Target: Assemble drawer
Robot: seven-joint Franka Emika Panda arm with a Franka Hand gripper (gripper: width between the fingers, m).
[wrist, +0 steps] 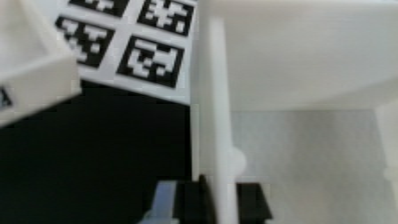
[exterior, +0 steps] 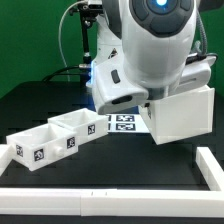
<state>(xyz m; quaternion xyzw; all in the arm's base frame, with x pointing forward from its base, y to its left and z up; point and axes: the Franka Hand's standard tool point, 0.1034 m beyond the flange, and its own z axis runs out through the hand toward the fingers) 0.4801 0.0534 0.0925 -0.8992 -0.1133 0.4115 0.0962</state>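
The drawer's large white hollow casing hangs at the exterior view's right, lifted off the black table under the arm. My gripper is mostly hidden behind the arm's white body there. In the wrist view my gripper is shut on one thin wall of the casing, a dark finger on each side of it. Two white box trays lie side by side at the exterior view's left: one nearer the front, the other behind it, both bearing tags.
The marker board lies flat behind the trays, under the arm; its tags show in the wrist view. A long white border rail runs along the table's front and up its right side.
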